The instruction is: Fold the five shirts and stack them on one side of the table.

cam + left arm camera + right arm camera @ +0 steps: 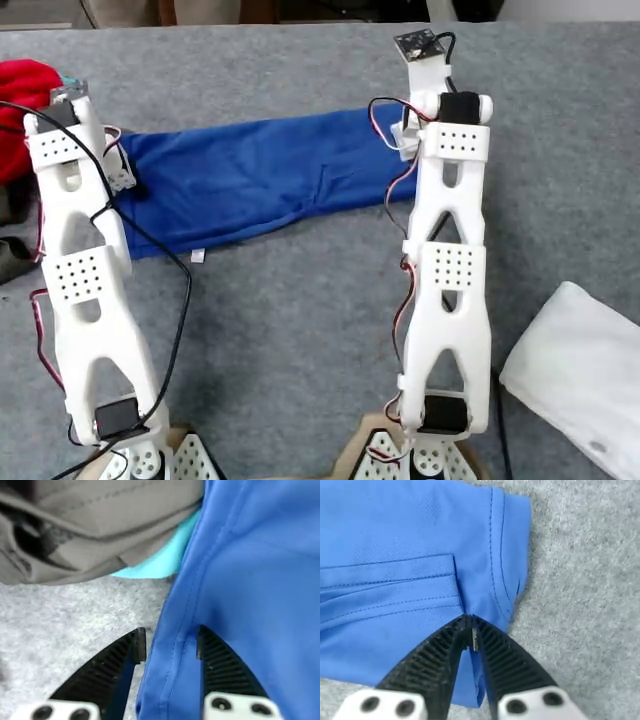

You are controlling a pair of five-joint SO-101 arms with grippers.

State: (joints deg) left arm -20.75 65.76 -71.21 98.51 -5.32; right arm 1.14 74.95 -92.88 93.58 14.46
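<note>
Left wrist view: left gripper (170, 645) open, jaws astride a raised hem of the blue shirt (250, 580). Cloth sits between them, not yet pinched. Beyond the tips, a grey garment (100, 515) lies over a turquoise one (155, 562).

Right wrist view: right gripper (471, 625) closed, tips pinching the shirt's stitched edge near a corner.

High view: shirt lies as a long band on the table (280, 330). Its long axis runs straight from one gripper to the other, one arm at each end.

Judgement: the left end is the loose one. That gripper needs to close on the hem before both ends can be lifted and folded over together.
</note>
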